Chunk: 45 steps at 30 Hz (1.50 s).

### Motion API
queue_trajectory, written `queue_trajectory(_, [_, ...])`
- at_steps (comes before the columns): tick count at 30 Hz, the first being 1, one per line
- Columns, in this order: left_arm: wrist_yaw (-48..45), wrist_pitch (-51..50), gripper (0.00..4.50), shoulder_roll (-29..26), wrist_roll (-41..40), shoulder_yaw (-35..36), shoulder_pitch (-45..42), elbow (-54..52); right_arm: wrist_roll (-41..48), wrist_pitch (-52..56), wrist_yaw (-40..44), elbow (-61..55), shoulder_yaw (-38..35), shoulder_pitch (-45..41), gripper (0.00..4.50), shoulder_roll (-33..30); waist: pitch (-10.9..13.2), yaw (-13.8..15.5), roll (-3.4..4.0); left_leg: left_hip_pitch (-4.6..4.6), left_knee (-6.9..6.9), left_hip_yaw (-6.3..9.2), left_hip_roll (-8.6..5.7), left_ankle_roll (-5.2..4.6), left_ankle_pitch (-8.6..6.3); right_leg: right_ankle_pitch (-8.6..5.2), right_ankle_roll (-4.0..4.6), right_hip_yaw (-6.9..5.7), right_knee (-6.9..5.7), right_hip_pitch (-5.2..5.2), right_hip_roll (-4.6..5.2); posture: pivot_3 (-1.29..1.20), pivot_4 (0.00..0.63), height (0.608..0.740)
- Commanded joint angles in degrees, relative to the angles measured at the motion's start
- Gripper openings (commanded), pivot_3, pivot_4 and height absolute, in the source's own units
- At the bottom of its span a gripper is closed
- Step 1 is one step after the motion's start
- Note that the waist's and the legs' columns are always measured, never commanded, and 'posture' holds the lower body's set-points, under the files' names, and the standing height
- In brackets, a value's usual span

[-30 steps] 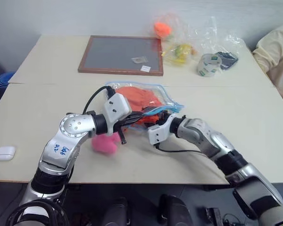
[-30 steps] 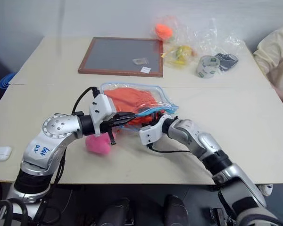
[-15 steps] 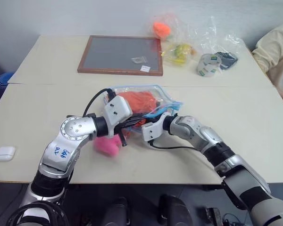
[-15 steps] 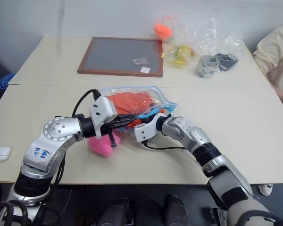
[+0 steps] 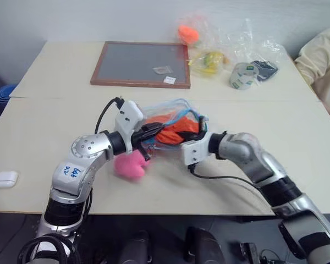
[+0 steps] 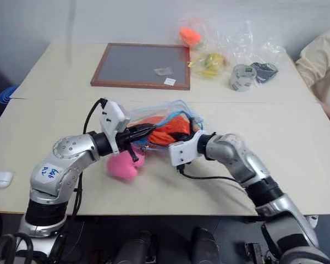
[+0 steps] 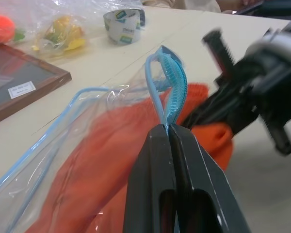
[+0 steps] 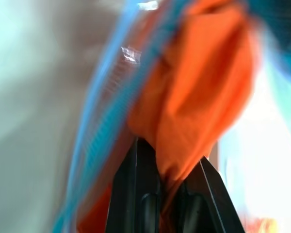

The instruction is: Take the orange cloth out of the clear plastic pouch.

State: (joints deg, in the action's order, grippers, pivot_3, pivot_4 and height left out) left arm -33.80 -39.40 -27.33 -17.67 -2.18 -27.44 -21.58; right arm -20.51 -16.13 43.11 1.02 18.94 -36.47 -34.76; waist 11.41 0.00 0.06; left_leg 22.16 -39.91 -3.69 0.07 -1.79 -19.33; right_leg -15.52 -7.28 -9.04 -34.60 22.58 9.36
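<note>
Near the front middle of the surface [image 5: 297, 143], the clear plastic pouch [image 5: 165, 113] is held up off the tabletop between the two arms, with the orange cloth [image 5: 176, 132] bunched at its mouth, partly inside. The left tool [image 7: 169, 132] is clenched flat on the pouch's light blue zipper trim [image 7: 170, 87], apparently to anchor the pouch and keep its mouth lifted so the cloth can slide free without dragging the pouch along. The right tool [image 8: 170, 180] meets the cloth from the opposite side; its fingers are nearly together, pinching a gathered fold of the orange fabric between them. That counter-hold looks like the set-up for pulling the cloth outward while the pouch stays put. A pink plush toy [image 5: 131, 165] lies on the surface just under the left arm, clear of the grip.
</note>
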Motion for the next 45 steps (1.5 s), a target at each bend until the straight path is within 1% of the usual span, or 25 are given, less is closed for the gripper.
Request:
queue_trajectory(1, [-0.29,2.69,0.0,-1.0,1.13,0.0,1.27,0.39,9.37,3.51,6.17,-7.8,-5.73,1.75,0.03,-4.21,0.0,0.11,0.0,0.0,0.0,0.0,-0.01,0.0,0.0,0.0,0.0,0.0,0.0,0.0,0.01,0.0,0.15,0.74])
queue_trajectory(2, [-0.24,2.86,0.0,-1.0,1.03,0.01,1.37,0.55,11.95,4.14,8.17,-9.29,-6.47,2.56,0.03,-5.3,0.0,0.33,0.0,0.0,0.0,0.0,-0.01,-0.01,-0.01,0.0,0.0,-0.01,0.01,0.0,0.01,0.0,0.15,0.74])
queue_trajectory(6, [-0.6,3.73,0.0,-1.55,1.24,-0.35,1.26,1.03,30.5,11.33,20.78,-18.1,-12.69,7.81,0.03,-13.41,0.0,0.77,0.0,0.01,0.01,0.01,-0.02,-0.04,-0.02,0.0,0.0,-0.02,0.07,-0.02,0.02,0.0,0.15,0.74])
queue_trajectory(8, [-1.8,5.32,0.0,-2.96,2.27,-1.24,1.7,0.86,37.43,16.54,26.43,-19.77,-17.23,10.79,0.03,-19.15,0.0,1.14,0.0,0.01,0.0,-0.02,-0.02,-0.05,-0.03,0.01,-0.01,-0.01,0.07,-0.02,0.03,0.0,0.15,0.74])
queue_trajectory(10, [-4.0,7.26,0.0,-5.01,2.83,-1.96,2.75,-0.23,42.2,21.08,30.06,-17.51,-22.83,12.22,0.03,-24.3,0.0,1.36,0.0,0.0,-0.02,-0.02,-0.02,-0.06,-0.03,0.01,-0.01,-0.02,0.06,-0.04,0.02,0.0,0.15,0.74])
queue_trajectory(13, [-8.58,11.27,0.0,-9.48,3.65,-2.92,5.41,-2.29,44.72,25.26,32.15,-8.44,-29.18,11.38,0.03,-29.54,0.0,1.26,0.0,-0.03,-0.02,-0.08,-0.02,-0.11,-0.06,0.02,-0.01,0.02,0.08,-0.05,0.05,0.0,0.15,0.74])
queue_trajectory(15, [-12.67,15.0,0.0,-13.27,3.98,-3.32,8.3,-3.87,40.24,19.6,32.98,4.16,-30.97,9.55,0.03,-33.5,0.0,1.23,0.01,-0.03,-0.02,-0.09,-0.01,-0.11,-0.07,0.02,-0.01,0.02,0.09,-0.04,0.05,0.0,0.15,0.74])
queue_trajectory(17, [-15.96,18.96,0.0,-16.22,4.39,-3.37,10.9,-4.75,33.76,11.48,30.94,15.36,-29.67,6.0,0.03,-36.23,0.01,1.17,0.03,-0.03,0.0,-0.14,-0.02,-0.12,-0.07,0.01,-0.01,0.04,0.13,-0.03,0.07,0.0,0.15,0.74])
queue_trajectory(19, [-18.74,23.79,0.0,-18.6,5.34,-3.45,13.21,-4.88,26.4,3.1,24.87,24.67,-26.75,-0.17,0.03,-36.55,0.04,1.01,0.1,-0.03,0.01,-0.19,-0.03,-0.12,-0.07,0.01,-0.01,0.04,0.14,0.0,0.08,0.0,0.15,0.74])
queue_trajectory(20, [-19.87,26.21,0.0,-19.5,6.18,-3.83,13.93,-4.55,20.09,-2.95,18.29,28.73,-24.45,-2.78,0.03,-35.89,0.05,0.75,0.13,-0.03,0.02,-0.2,-0.03,-0.11,-0.07,0.01,-0.01,0.05,0.14,0.01,0.08,0.0,0.15,0.74])
queue_trajectory(21, [-20.54,27.81,0.0,-20.01,6.7,-4.08,14.35,-4.25,15.71,-7.47,13.72,31.78,-22.72,-4.71,0.03,-35.32,0.05,0.36,0.15,-0.05,0.02,-0.23,-0.03,-0.11,-0.07,0.01,-0.01,0.08,0.11,0.02,0.08,0.0,0.15,0.74])
queue_trajectory(23, [-20.5,29.44,0.0,-19.73,7.42,-4.36,14.24,-3.18,11.03,-14.49,9.26,34.66,-19.89,-4.59,0.03,-33.53,0.05,-0.11,0.16,-0.04,0.12,-0.26,-0.03,-0.05,-0.04,0.0,0.0,0.11,0.09,0.09,0.08,0.0,0.15,0.74])
queue_trajectory(24, [-19.79,29.88,0.0,-18.74,7.93,-4.69,13.45,-1.76,10.59,-15.62,7.96,33.92,-19.03,-2.49,0.03,-31.56,0.05,-0.16,0.15,-0.05,0.18,-0.25,-0.01,-0.02,-0.03,0.0,0.0,0.09,0.12,0.09,0.06,0.0,0.15,0.74])
queue_trajectory(25, [-19.32,30.25,0.0,-17.99,8.33,-4.93,12.87,-0.69,10.15,-16.54,6.84,33.53,-18.49,-1.06,0.03,-30.12,0.04,-0.14,0.14,-0.06,0.24,-0.24,0.03,0.01,-0.01,0.0,0.01,0.07,0.16,0.07,0.03,0.0,0.15,0.74])
queue_trajectory(26, [-18.59,30.44,0.0,-16.81,8.92,-5.36,11.69,0.91,11.2,-15.71,6.01,31.45,-18.44,2.28,0.03,-27.54,0.04,-0.11,0.14,-0.07,0.25,-0.23,0.04,0.02,0.0,0.0,0.01,0.03,0.17,0.04,0.0,0.0,0.15,0.74])
queue_trajectory(28, [-18.05,30.97,0.0,-15.25,9.76,-5.98,10.01,3.06,11.96,-15.12,5.3,27.61,-18.13,7.6,0.03,-24.81,0.05,0.0,0.15,-0.04,0.23,-0.24,0.04,0.03,0.02,0.0,0.0,-0.05,0.16,0.0,-0.01,0.0,0.15,0.74])
queue_trajectory(29, [-18.15,30.68,0.0,-14.63,9.73,-6.15,9.32,3.87,11.96,-14.93,5.03,26.04,-17.94,10.5,0.34,-23.88,0.07,0.23,0.19,-0.03,0.24,-0.24,0.03,0.02,0.04,0.0,0.0,-0.04,0.15,0.01,0.0,0.0,0.15,0.74])
queue_trajectory(30, [-18.32,29.9,0.22,-14.09,9.23,-6.09,8.82,4.38,12.67,-14.26,5.35,24.66,-18.08,12.93,0.69,-23.34,0.1,0.55,0.28,-0.01,0.24,-0.24,0.01,0.02,0.04,0.0,0.0,-0.06,0.14,0.02,0.01,0.0,0.15,0.74])
queue_trajectory(31, [-18.47,29.32,0.46,-13.72,8.87,-5.98,8.56,4.65,13.28,-13.51,5.58,23.48,-18.39,14.71,0.9,-22.99,0.09,0.73,0.39,0.0,0.23,-0.24,-0.01,0.01,0.04,0.0,0.0,-0.06,0.14,0.02,0.02,0.0,0.15,0.74])
queue_trajectory(32, [-19.43,28.0,0.67,-13.81,7.6,-5.63,8.58,4.43,14.94,-11.46,6.19,21.64,-19.33,16.41,1.23,-22.79,0.07,0.81,0.42,-0.01,0.23,-0.22,-0.05,-0.03,0.04,0.01,-0.02,-0.01,0.13,0.02,0.06,0.0,0.15,0.74])
queue_trajectory(36, [-21.67,24.2,1.87,-14.79,3.52,-3.42,9.64,2.72,20.35,-5.09,9.4,16.11,-22.75,20.33,2.56,-24.02,0.04,0.82,0.36,-0.1,0.19,-0.17,-0.04,-0.07,0.06,0.03,-0.06,0.02,0.13,-0.06,0.06,0.0,0.15,0.74])
queue_trajectory(39, [-23.62,17.66,2.82,-16.92,-3.9,2.11,11.75,0.46,32.19,6.19,17.02,9.72,-29.11,24.6,3.65,-26.74,0.06,0.98,0.39,-0.08,0.2,-0.14,-0.03,-0.07,0.06,0.03,-0.05,0.02,0.13,-0.03,0.07,0.0,0.15,0.74])
queue_trajectory(42, [-25.41,8.52,3.73,-20.95,-12.68,9.54,14.17,-2.2,41.85,17.84,24.38,5.99,-37.03,30.06,4.5,-30.28,0.08,1.35,0.42,-0.06,0.2,-0.08,-0.01,-0.07,0.05,0.03,-0.05,0.0,0.14,-0.03,0.06,0.0,0.15,0.74])
queue_trajectory(44, [-27.63,6.73,4.37,-24.33,-15.99,16.52,17.29,-1.96,45.26,24.36,29.34,8.54,-42.85,33.11,4.5,-33.76,0.08,1.34,0.42,-0.1,0.18,-0.06,0.0,-0.09,0.04,0.03,-0.05,-0.03,0.17,-0.12,0.06,0.0,0.15,0.74])
queue_trajectory(45, [-28.9,5.94,4.44,-26.28,-16.91,20.19,18.53,-0.42,45.94,26.7,31.77,11.86,-45.02,33.66,4.5,-35.88,0.08,1.36,0.42,-0.15,0.18,-0.07,-0.02,-0.11,0.03,0.03,-0.05,-0.02,0.17,-0.16,0.07,0.0,0.15,0.74])
